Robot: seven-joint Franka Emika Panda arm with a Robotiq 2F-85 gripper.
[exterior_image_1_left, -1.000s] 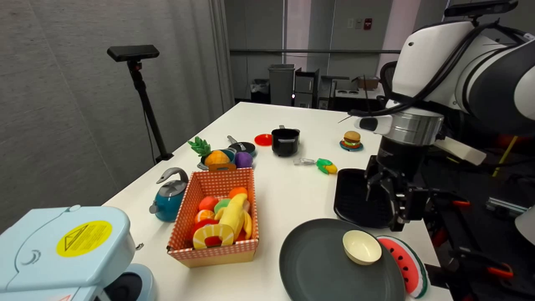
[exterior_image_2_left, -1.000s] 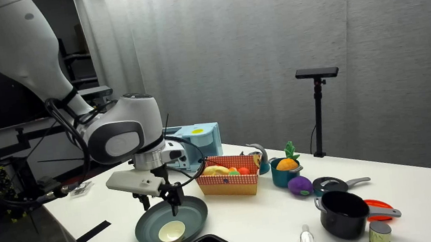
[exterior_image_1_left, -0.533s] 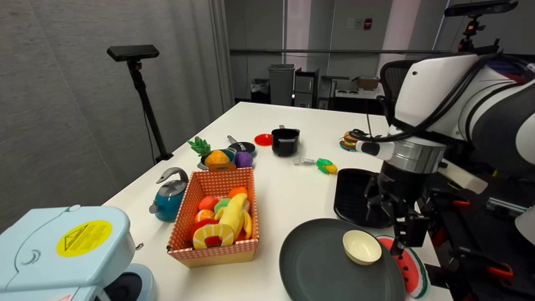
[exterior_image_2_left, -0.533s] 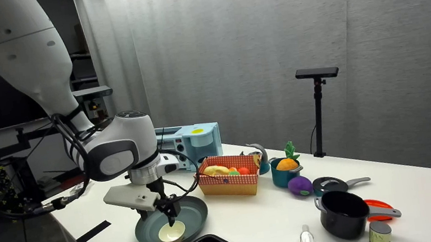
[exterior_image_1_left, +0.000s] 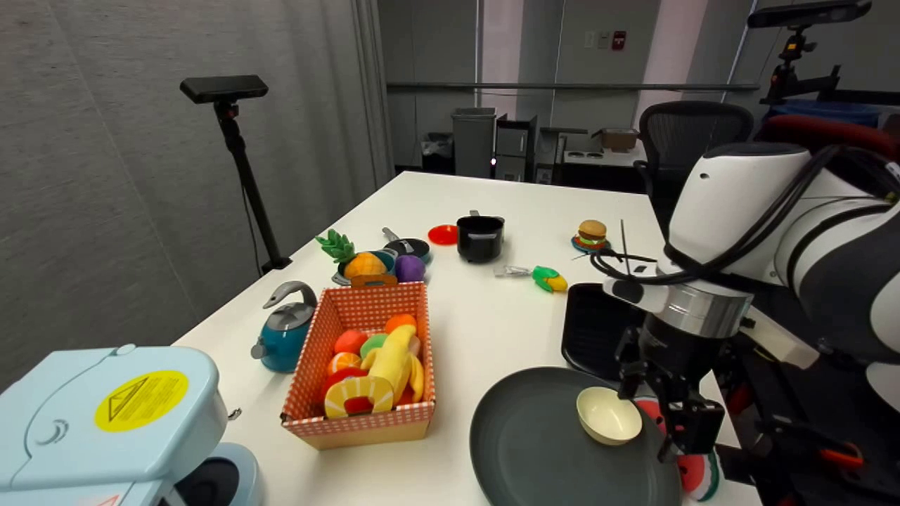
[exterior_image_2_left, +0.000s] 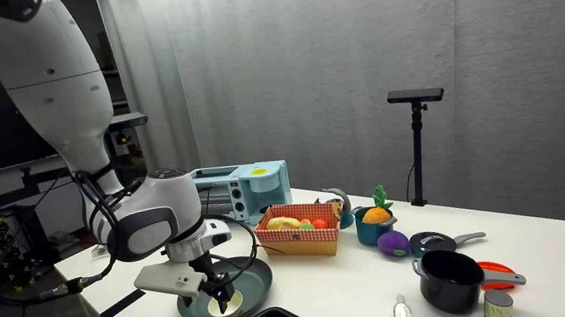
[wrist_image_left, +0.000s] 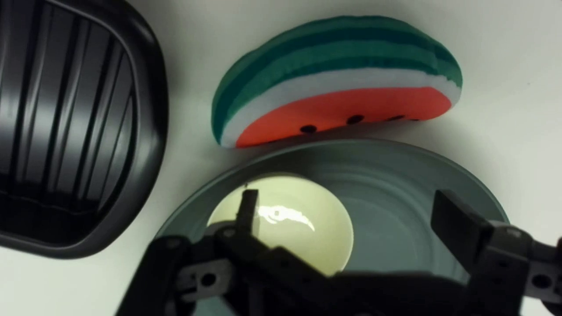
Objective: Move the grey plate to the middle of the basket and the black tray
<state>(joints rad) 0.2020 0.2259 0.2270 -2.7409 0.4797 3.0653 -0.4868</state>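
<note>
The round dark grey plate (exterior_image_1_left: 541, 450) lies on the white table, also in view in the other angle (exterior_image_2_left: 258, 282) and the wrist view (wrist_image_left: 386, 219). A cream bowl (exterior_image_1_left: 605, 414) sits in it. The basket (exterior_image_1_left: 373, 434), red-and-white checked and full of toy fruit, stands beside the plate; it also shows in an exterior view (exterior_image_2_left: 299, 246). The ribbed black tray (exterior_image_1_left: 598, 330) is close to the plate and shows in the wrist view (wrist_image_left: 151, 114). My gripper (wrist_image_left: 346, 197) is open and empty above the plate, one finger over the bowl, the other over the plate's bare part.
A watermelon slice (wrist_image_left: 342, 87) lies close against the plate's rim. A light-blue appliance (exterior_image_1_left: 119, 422) and a teal kettle (exterior_image_1_left: 287, 337) stand near the basket. Pots, including a black one (exterior_image_2_left: 451, 281), and toy corn (exterior_image_1_left: 548, 279) are farther along the table.
My gripper has come down toward the plate and the bowl, past the black tray in an exterior view. It stays open. The plate, bowl, basket and tray have not moved.
</note>
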